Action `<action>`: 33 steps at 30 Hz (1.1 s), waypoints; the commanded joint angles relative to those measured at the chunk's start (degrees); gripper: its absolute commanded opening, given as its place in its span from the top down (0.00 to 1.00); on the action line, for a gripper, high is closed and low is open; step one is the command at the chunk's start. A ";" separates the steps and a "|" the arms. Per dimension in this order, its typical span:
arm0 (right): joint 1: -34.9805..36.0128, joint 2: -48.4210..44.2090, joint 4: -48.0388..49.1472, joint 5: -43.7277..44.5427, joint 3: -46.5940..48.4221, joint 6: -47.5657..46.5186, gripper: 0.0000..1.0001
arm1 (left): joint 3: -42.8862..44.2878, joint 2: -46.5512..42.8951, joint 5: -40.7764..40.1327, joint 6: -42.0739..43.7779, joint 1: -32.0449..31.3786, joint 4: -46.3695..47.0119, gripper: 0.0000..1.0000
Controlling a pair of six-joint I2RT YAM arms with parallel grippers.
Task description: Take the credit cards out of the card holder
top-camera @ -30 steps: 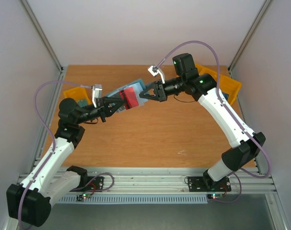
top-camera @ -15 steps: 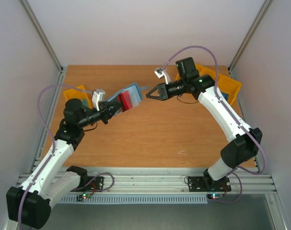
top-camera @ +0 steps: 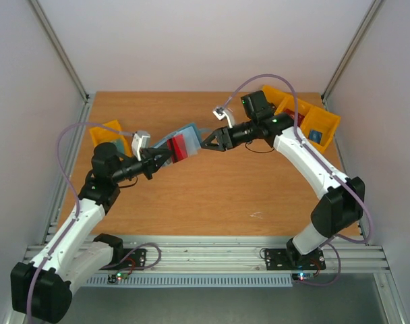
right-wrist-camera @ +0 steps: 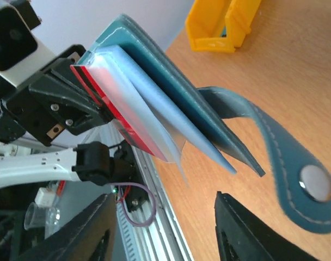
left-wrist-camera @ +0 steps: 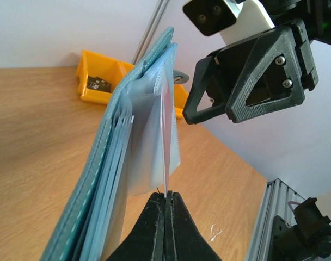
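Left gripper (top-camera: 161,158) pinches tight on the teal card holder (top-camera: 186,133), held above the table (top-camera: 212,196). It's fanned open, pale sleeves showing, red card (top-camera: 180,146) tucked inside. Right gripper (top-camera: 206,143) hangs jaws apart beside the snap strap (right-wrist-camera: 288,185).

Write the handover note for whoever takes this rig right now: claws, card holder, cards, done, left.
Left claw: shut on the card holder, pinching the clear sleeve that carries the red card, holding it fanned open above the table.
Right claw: open, empty, just short of the holder's open edge.
Done: holder lifted and opened.
Left: no card is out yet. Pull the red card, then check the other sleeves; no second card is visible.
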 commanded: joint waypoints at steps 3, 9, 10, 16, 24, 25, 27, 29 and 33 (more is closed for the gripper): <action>-0.28 -6.91 1.38 5.61 -0.26 -6.96 0.32 | 0.12 -1.67 4.38 -3.30 0.27 10.44 1.00; -0.36 -9.00 -1.78 8.34 2.66 -14.44 0.01 | 0.98 -2.11 6.19 -3.31 0.24 11.58 1.00; -0.37 -8.92 -3.01 8.69 3.38 -15.73 0.02 | 1.09 -2.21 6.67 -3.31 0.27 11.88 1.00; 0.57 -4.36 -8.77 7.56 11.45 -18.88 0.02 | 1.75 -2.25 8.50 -3.02 0.28 12.62 1.00; 5.03 1.01 -8.22 8.15 17.37 -22.77 0.01 | 1.79 -2.14 8.63 -3.73 0.21 13.36 1.00; 5.03 1.64 -8.34 8.10 18.19 -22.85 0.02 | 1.81 -2.12 8.33 -3.79 0.25 13.33 1.00; 5.02 2.36 -8.41 7.05 19.21 -22.25 0.01 | 1.83 -2.18 7.61 -3.99 0.26 13.31 1.00; 5.13 2.53 -7.99 6.32 19.30 -21.38 0.02 | 1.85 -2.22 6.97 -3.89 0.22 13.32 1.00; 6.31 3.52 -7.10 5.23 19.41 -19.48 0.07 | 1.76 -1.75 6.43 -3.75 0.22 13.72 1.00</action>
